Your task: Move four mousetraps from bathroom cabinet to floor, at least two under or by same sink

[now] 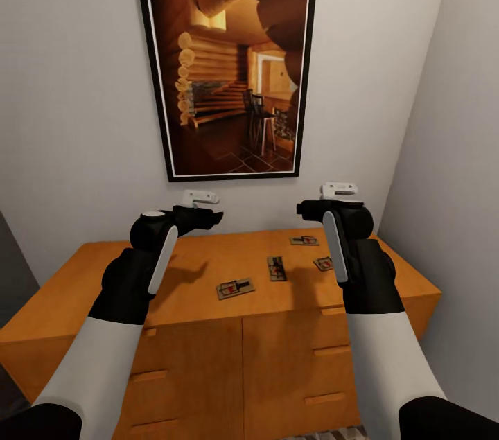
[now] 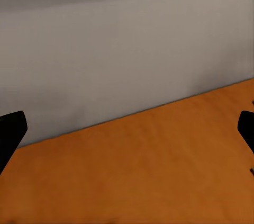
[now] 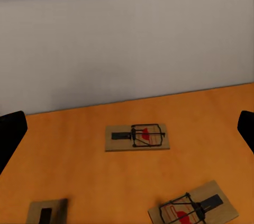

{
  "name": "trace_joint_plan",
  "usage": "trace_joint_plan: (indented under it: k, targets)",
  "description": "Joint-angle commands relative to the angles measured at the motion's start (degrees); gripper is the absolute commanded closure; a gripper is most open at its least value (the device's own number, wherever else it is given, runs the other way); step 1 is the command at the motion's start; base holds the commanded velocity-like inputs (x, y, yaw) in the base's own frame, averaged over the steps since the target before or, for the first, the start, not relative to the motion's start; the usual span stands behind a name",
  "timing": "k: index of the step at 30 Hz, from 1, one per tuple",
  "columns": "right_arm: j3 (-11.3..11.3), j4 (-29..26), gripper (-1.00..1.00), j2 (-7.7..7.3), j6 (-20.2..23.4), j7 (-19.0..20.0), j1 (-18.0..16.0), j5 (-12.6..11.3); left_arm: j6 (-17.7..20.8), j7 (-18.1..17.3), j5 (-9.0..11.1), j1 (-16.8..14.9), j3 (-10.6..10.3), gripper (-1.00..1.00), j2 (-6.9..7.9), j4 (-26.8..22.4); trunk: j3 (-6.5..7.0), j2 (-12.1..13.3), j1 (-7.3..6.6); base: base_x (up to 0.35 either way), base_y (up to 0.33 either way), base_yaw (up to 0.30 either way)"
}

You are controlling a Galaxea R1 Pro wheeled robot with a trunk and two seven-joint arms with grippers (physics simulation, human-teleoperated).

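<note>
You have both arms raised over the cabinet (image 1: 208, 274), and all four mousetraps lie flat on its top, none yet on the floor. Taking the framed picture (image 1: 229, 59) on the wall as landmark: the nearest trap (image 1: 235, 287) lies below its middle towards the front edge, a second (image 1: 276, 267) just beyond it, a third (image 1: 304, 240) close to the wall under the picture's right corner, and the fourth (image 1: 323, 262) is half hidden behind your right forearm.

Your left gripper (image 1: 201, 208) hangs over bare wood; its fingers (image 2: 11, 134) stand wide apart with nothing between them. Your right gripper (image 1: 331, 201) is likewise spread and empty, looking down on the trap by the wall (image 3: 137, 136).

The traps are thin and flat, so a shallow descent may skate a finger over the base and push a trap towards the wall. Coming down hard could jam fingertips into the top.
</note>
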Motion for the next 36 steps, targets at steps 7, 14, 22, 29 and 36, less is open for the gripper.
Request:
trace_joint_plan:
  k: [7, 14, 22, 29, 36]
  targets:
    - [0.05, 0.03, -1.00, 0.05, 0.27, -0.15, -0.05, -0.01, 0.26, -0.02, 0.10, -0.05, 0.02, -1.00, -0.02, -0.02, -0.07, -0.04, 0.00, 0.000, 0.000, 0.016]
    - [0.05, -0.01, -1.00, 0.06, 0.27, -0.06, -0.05, -0.06, 0.26, -0.03, 0.14, -0.05, 0.03, -1.00, -0.02, 0.03, -0.07, -0.04, 0.00, 0.000, 0.000, 0.004]
    - [0.05, 0.10, -1.00, 0.06, 0.27, 0.04, -0.05, -0.16, 0.25, -0.07, 0.23, -0.05, 0.00, -1.00, -0.04, 0.07, -0.07, -0.04, 0.00, 0.000, 0.000, 0.007]
    - [0.05, 0.44, -1.00, 0.06, 0.27, 0.09, -0.05, -0.23, 0.24, -0.08, 0.24, -0.05, -0.03, -1.00, -0.09, 0.07, -0.07, -0.04, 0.00, 0.000, 0.000, 0.156]
    - [-0.01, 0.54, -1.00, 0.06, 0.27, 0.10, -0.05, -0.27, 0.23, -0.08, 0.25, -0.05, -0.05, -1.00, -0.12, 0.07, -0.07, -0.04, 0.00, 0.000, 0.000, 0.130]
